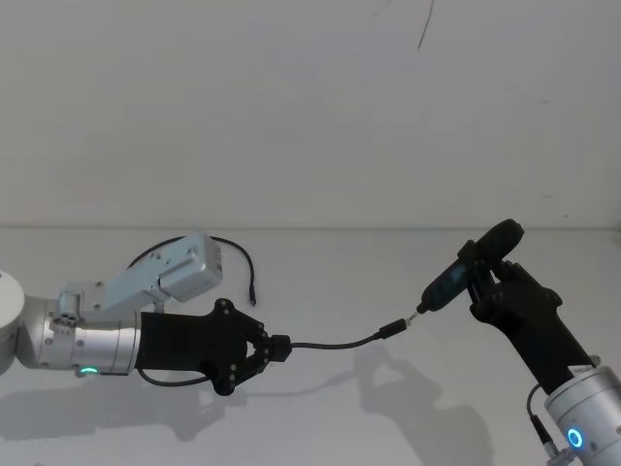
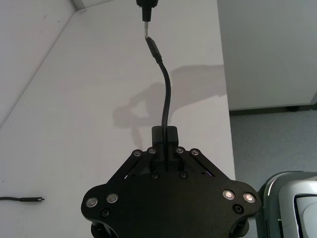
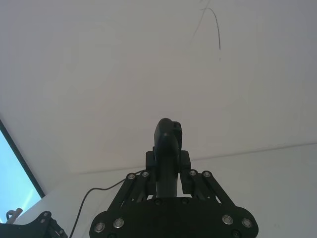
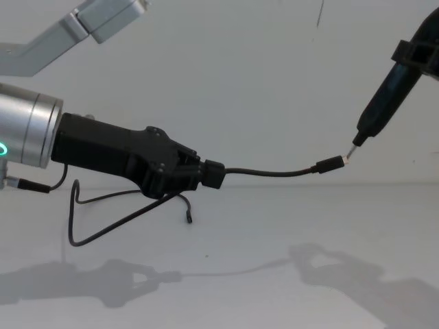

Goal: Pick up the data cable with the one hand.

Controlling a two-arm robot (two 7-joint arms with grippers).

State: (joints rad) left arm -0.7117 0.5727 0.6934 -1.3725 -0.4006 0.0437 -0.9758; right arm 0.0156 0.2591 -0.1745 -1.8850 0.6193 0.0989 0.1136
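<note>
My left gripper (image 1: 277,349), chunky and black on a silver wrist with a green ring, is shut on the data cable (image 1: 340,343) and holds it above the white table (image 1: 320,417). From the left gripper (image 4: 200,175) the data cable (image 4: 274,173) arches out to the right and ends in a small plug (image 4: 330,164). My right gripper (image 1: 485,277) is shut on a slim black pen-shaped tool (image 1: 448,282). The tool's metal point touches the plug (image 1: 396,327). In the left wrist view the data cable (image 2: 165,94) rises from the left gripper (image 2: 165,135) to the tool's tip (image 2: 146,25).
More thin black cord (image 4: 103,226) loops under and behind the left arm, with a loose end (image 1: 254,301) near the table; I cannot tell whether it belongs to the same cable. A short plug end (image 2: 29,199) lies on the table. A white wall stands behind.
</note>
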